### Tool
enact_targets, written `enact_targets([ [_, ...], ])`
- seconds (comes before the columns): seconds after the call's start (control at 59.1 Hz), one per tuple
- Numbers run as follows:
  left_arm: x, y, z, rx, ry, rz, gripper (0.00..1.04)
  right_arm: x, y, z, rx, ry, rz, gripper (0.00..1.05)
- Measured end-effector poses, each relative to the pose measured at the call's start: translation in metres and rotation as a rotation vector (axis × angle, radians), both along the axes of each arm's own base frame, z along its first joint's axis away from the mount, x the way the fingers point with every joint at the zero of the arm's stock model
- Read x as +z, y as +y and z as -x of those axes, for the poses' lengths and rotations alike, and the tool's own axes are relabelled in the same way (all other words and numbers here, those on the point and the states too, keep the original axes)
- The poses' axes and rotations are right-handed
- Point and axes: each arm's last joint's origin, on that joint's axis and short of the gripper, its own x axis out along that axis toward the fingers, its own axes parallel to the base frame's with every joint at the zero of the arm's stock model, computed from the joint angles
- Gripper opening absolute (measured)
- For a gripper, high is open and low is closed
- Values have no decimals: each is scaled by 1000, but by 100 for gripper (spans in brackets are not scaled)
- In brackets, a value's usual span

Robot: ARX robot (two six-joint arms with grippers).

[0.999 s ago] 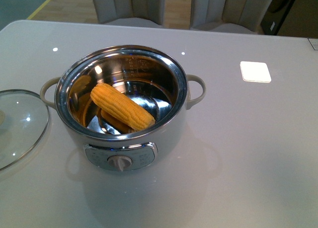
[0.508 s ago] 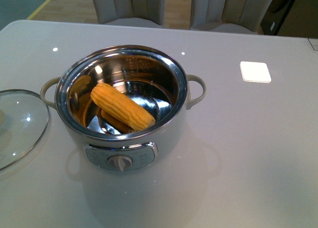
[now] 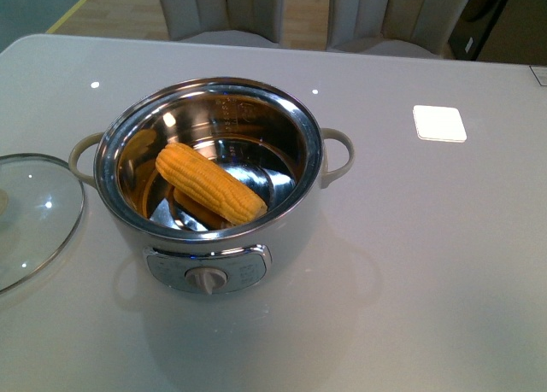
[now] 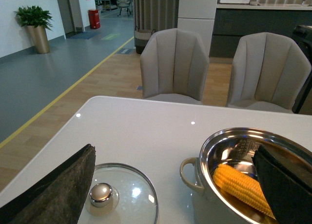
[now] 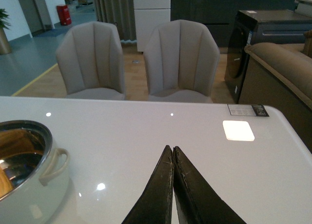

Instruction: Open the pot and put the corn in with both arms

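Left gripper: jaws spread wide, empty; right gripper: clenched on nothing. Corn lies inside pot; glass lid beside it on white desk. Two grey chairs beyond.

Showroom-like dining area: padded chairs, white table, open hall.

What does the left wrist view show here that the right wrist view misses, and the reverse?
Only the left wrist view shows the round glass lid flat on the table and the open left gripper. Only the right wrist view shows the white square pad and the shut right gripper. Both show the yellow-orange corn cob lying in the steel-lined cream pot and the white table.
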Motion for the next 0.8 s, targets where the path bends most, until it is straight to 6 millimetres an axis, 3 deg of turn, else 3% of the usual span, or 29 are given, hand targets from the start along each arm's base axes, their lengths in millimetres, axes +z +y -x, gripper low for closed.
enact_targets([
  [0.406,0,0,0,0,0,0,98,0,0,0,0,0,1,3],
  [0.796,0,0,0,0,0,0,98,0,0,0,0,0,2,71],
])
